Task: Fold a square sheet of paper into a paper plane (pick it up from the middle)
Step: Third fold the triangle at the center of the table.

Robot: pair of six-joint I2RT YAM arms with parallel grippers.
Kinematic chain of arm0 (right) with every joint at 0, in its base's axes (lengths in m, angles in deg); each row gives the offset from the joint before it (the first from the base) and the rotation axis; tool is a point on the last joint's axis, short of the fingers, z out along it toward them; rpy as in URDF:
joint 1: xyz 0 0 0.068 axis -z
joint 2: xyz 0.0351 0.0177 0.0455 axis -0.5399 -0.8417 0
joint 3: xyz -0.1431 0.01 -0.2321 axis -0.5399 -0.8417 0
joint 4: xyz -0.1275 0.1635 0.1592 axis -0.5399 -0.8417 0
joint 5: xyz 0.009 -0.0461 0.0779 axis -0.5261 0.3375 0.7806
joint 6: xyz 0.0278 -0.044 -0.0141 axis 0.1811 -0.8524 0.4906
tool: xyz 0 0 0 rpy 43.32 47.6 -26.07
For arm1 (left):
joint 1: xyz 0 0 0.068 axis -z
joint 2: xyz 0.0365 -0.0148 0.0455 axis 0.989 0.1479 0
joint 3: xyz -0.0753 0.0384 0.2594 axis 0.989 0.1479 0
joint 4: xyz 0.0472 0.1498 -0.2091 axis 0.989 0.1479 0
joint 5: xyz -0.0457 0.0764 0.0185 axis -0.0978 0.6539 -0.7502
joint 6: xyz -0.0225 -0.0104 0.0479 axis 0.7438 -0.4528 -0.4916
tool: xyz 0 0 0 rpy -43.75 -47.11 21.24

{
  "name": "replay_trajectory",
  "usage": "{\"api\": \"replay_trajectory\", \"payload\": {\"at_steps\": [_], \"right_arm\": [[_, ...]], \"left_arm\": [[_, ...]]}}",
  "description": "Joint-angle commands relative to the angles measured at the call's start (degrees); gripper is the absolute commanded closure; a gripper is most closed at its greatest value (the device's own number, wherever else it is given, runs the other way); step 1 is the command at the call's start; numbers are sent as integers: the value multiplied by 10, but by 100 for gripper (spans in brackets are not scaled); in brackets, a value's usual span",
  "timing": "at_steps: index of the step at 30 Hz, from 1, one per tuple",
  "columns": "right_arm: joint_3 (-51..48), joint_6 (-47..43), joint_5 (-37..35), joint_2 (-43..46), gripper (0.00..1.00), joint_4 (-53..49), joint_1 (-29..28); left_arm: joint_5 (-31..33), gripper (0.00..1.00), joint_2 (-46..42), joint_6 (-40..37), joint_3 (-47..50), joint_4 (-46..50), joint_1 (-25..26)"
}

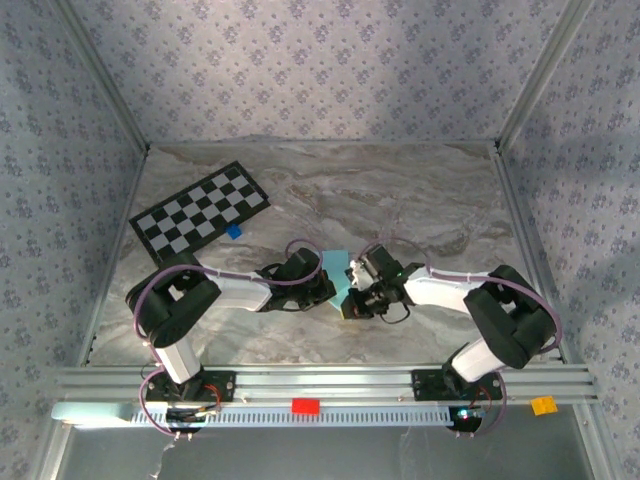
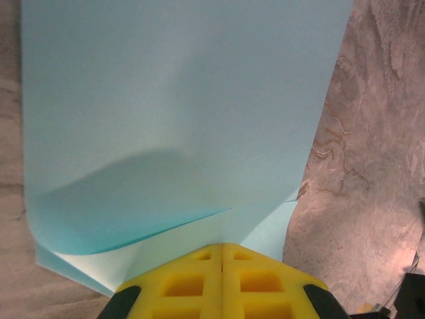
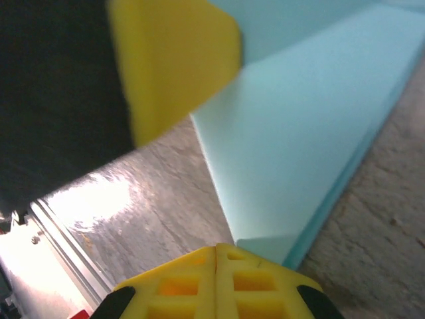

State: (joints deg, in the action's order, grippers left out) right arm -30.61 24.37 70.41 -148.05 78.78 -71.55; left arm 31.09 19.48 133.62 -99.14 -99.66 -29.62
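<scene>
Sky-blue sheet of paper point(image 1: 335, 268), thin and plain, folded over on itself. Sits near the middle of the marble-patterned table point(image 1: 420, 190), a little toward the near edge, between the ends of the two arms; hard to tell how much of it rests on the surface. Shows, from the left wrist, a broad upper layer bowed upward, a paler under layer peeking out at both lower corners, and a soft shadow across the lower part. Runs, from the right wrist, as a long slanting panel with a darker second layer along its right edge and a small turned corner at the bottom.

Left gripper point(image 2: 221, 247): yellow fingers pressed flat together, no gap at the seam, tips nipping the paper's near edge where the layers converge. Right gripper point(image 3: 217, 249): yellow fingers likewise together, tips meeting the paper's bottom corner and seemingly pinching it. Sits close to the left one at the paper's near end in the overhead view. Faces a blurred yellow finger point(image 3: 172, 66) of the left gripper against the paper's upper left.

Elsewhere: black-and-white checkerboard card point(image 1: 200, 210) at the far left of the table, well apart from the paper; tiny dark-blue block point(image 1: 234, 231) just beside the card's near edge. Red tag point(image 1: 305, 405) and orange tag point(image 1: 543, 405) on the metal rail point(image 1: 380, 380) by the arm bases.
</scene>
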Motion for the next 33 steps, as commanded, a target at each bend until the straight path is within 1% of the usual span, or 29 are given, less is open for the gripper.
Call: {"api": "replay_trajectory", "payload": {"at_steps": [1, 8, 12, 15, 20, 24, 31, 33], "right_arm": [[-27, 5, 5, 12, 93, 6, 13], [-68, 19, 44, 42, 91, 30, 40], [-62, 31, 70, 82, 90, 32, 50], [-40, 33, 74, 97, 90, 20, 48], [-4, 40, 48, 57, 90, 15, 49], [21, 53, 46, 13, 91, 32, 42], [36, 74, 35, -32, 91, 48, 40], [37, 73, 29, -43, 91, 38, 41]], "left_arm": [[20, 100, 19, -1, -1, 51, 2], [21, 100, 19, -1, -2, 50, 3], [20, 100, 17, -1, -1, 50, 2], [20, 100, 15, -1, -2, 51, 2], [21, 100, 15, -2, -3, 49, 2], [21, 100, 15, -3, -3, 49, 3], [19, 100, 16, -4, -6, 49, 2], [19, 100, 15, -5, -6, 48, 2]]}}
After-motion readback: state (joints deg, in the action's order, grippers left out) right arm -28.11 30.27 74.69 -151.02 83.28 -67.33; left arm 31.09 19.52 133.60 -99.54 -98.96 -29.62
